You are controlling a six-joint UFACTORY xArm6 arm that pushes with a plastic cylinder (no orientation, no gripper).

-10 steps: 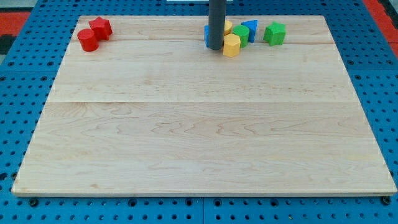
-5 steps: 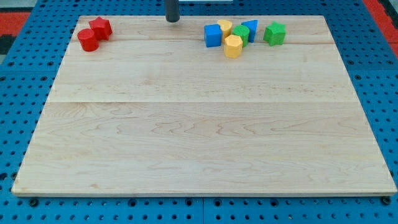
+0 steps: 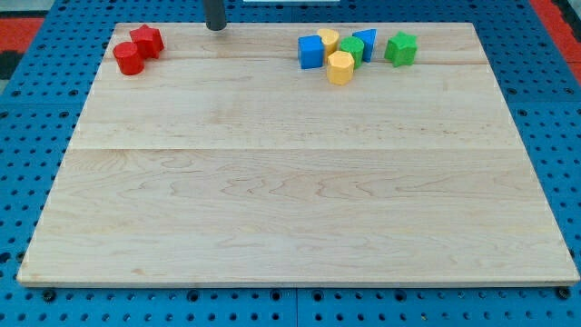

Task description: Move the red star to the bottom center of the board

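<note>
The red star (image 3: 146, 39) lies at the board's top left corner, touching a red cylinder (image 3: 128, 58) just below and to its left. My tip (image 3: 215, 28) is at the board's top edge, to the right of the red star and apart from it. Only the rod's lower end shows at the view's top.
A cluster sits at the top right of the wooden board (image 3: 300, 227): a blue cube (image 3: 311, 52), a yellow hexagonal block (image 3: 339, 66), a second yellow block (image 3: 329, 39), a green block (image 3: 352, 49), a blue triangular block (image 3: 366, 40), and a green star-like block (image 3: 400, 48).
My tip has moved left along the board's top edge, away from the block cluster and toward the red star. No block has moved.
</note>
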